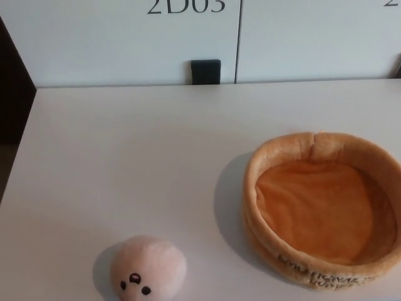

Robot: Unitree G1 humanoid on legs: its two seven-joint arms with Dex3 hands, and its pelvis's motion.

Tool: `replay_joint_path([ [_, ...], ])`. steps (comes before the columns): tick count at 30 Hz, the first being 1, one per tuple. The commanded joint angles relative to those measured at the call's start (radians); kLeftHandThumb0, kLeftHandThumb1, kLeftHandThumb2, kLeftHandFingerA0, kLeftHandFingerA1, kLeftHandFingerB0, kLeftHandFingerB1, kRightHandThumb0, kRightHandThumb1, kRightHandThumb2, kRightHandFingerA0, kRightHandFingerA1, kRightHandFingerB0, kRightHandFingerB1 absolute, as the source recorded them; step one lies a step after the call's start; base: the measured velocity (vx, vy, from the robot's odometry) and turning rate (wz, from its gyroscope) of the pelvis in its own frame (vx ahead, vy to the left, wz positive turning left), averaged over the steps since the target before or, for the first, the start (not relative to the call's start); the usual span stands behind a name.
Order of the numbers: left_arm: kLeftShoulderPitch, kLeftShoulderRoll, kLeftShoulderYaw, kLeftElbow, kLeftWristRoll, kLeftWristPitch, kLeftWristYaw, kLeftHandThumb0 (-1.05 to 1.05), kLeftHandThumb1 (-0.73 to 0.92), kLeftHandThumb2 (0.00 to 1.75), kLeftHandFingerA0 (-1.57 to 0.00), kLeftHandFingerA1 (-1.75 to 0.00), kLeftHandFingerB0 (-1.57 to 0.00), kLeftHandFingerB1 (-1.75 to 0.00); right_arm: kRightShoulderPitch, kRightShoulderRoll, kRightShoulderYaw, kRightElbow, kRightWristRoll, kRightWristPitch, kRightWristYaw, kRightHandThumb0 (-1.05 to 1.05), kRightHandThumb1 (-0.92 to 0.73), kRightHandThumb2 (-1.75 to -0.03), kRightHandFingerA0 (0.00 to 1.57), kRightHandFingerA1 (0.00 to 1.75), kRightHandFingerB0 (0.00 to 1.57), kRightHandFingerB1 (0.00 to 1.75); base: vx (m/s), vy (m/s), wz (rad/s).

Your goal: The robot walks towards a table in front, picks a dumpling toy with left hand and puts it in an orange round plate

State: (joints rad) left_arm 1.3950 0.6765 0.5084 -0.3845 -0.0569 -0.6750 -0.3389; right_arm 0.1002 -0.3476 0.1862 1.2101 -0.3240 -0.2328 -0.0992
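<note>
A pale pink plush dumpling toy (pixel 148 268) with a small black face lies on the white table (pixel 125 163) near the picture's bottom edge, left of centre. To its right stands the orange round plush plate (pixel 321 210), with a raised rim and nothing inside it. Dark lettering runs along the plate's near wall. Neither of my hands shows in the head view.
The table's left edge (pixel 15 163) runs beside a dark gap on the left. Behind the table's far edge stand white cabinet doors (pixel 125 44) marked with dark characters, and a small black block (pixel 206 71) sits at their foot.
</note>
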Motion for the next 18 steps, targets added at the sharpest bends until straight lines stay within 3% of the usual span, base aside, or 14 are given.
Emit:
replay_joint_path([
  [1, -0.188, 0.221, 0.497, -0.312, -0.936, -0.07, -0.14, -0.48, 0.26, 0.57, -0.53, -0.42, -0.52, -0.4, 0.011, -0.009, -0.011, 0.009, 0.01, 0.015, 0.001, 0.12, -0.51, -0.56, 0.77, 0.61, 0.51, 0.42, 0.0, 0.0, 0.0],
  [5, -0.265, 0.256, 0.51, -0.314, -0.892, -0.026, -0.077, -0.49, 0.27, 0.58, -0.52, -0.44, -0.51, -0.4, 0.01, -0.009, -0.014, 0.012, 0.013, 0.013, 0.001, 0.13, -0.52, -0.57, 0.78, 0.62, 0.51, 0.43, 0.0, 0.0, 0.0],
  [7, -0.379, 0.312, 0.5, -0.31, -0.77, 0.057, 0.021, -0.54, 0.28, 0.6, -0.5, -0.43, -0.47, -0.4, 0.017, -0.008, -0.016, 0.005, 0.016, 0.007, 0.003, 0.11, -0.52, -0.55, 0.78, 0.62, 0.52, 0.42, 0.0, 0.0, 0.0],
  [8, -0.44, 0.356, 0.463, -0.306, -0.713, 0.118, 0.057, -0.46, 0.29, 0.5, -0.4, -0.39, -0.39, -0.36, 0.018, -0.007, -0.014, -0.001, 0.014, 0.012, 0.001, 0.13, -0.52, -0.56, 0.78, 0.62, 0.51, 0.43, 0.0, 0.0, 0.0],
  [9, -0.532, 0.421, 0.395, -0.297, -0.644, 0.204, 0.096, -0.18, 0.07, 0.74, -0.23, -0.58, -0.23, -0.57, 0.017, -0.005, -0.011, -0.004, 0.012, 0.017, 0.0, 0.1, -0.53, -0.55, 0.75, 0.59, 0.51, 0.41, 0.0, 0.0, 0.0],
  [12, -0.598, 0.455, 0.349, -0.288, -0.612, 0.254, 0.107, -0.18, 0.07, 0.74, -0.23, -0.58, -0.23, -0.57, 0.014, -0.004, -0.012, -0.002, 0.012, 0.017, 0.0, 0.1, -0.53, -0.55, 0.75, 0.59, 0.51, 0.41, 0.0, 0.0, 0.0],
  [13, -0.704, 0.486, 0.236, -0.252, -0.554, 0.257, 0.112, -0.43, 0.33, 0.51, -0.34, -0.4, -0.32, -0.32, 0.014, -0.005, -0.009, -0.008, 0.01, 0.021, 0.0, 0.12, -0.52, -0.56, 0.8, 0.65, 0.51, 0.42, 0.0, 0.0, 0.0],
  [18, -0.898, 0.56, 0.051, -0.253, -0.384, 0.375, 0.119, -0.52, 0.33, 0.51, -0.32, -0.39, -0.28, -0.32, 0.019, -0.005, -0.017, -0.012, 0.018, 0.014, 0.003, 0.12, -0.52, -0.55, 0.81, 0.66, 0.51, 0.42, 0.0, 0.0, 0.0],
])
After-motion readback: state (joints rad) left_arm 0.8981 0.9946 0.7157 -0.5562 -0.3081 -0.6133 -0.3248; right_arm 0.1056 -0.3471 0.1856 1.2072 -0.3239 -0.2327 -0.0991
